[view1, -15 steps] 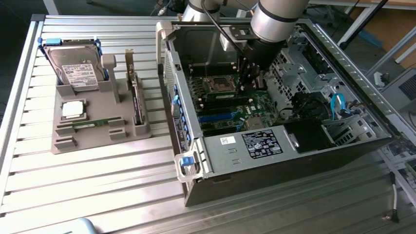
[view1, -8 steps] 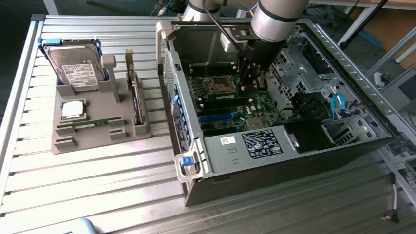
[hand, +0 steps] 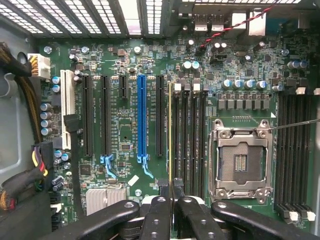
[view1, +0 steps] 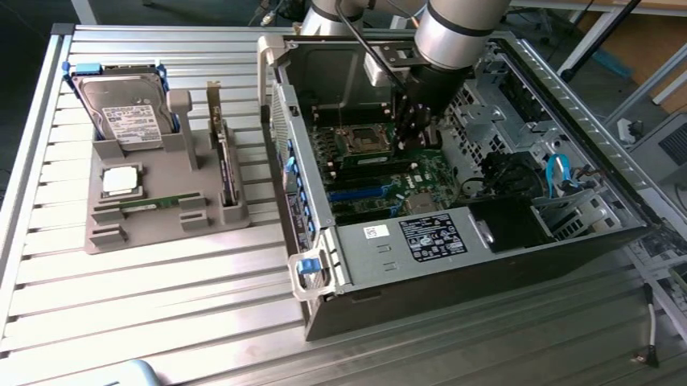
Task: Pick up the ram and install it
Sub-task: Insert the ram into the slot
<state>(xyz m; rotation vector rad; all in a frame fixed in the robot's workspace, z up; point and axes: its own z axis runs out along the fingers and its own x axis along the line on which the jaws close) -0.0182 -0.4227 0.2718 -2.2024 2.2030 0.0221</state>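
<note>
I have the pincer [hand: 171, 194] clamped on the ram [hand: 170, 135], which shows edge-on as a thin strip between its fingertips. It hangs inside the open computer case [view1: 355, 249] on the counter [view1: 161, 305], over the black memory slots [hand: 192, 140] just beside the processor socket [hand: 241, 160].

Gripper [view1: 411, 133] low inside open computer case [view1: 365, 257], above motherboard [view1: 426, 173]
</note>
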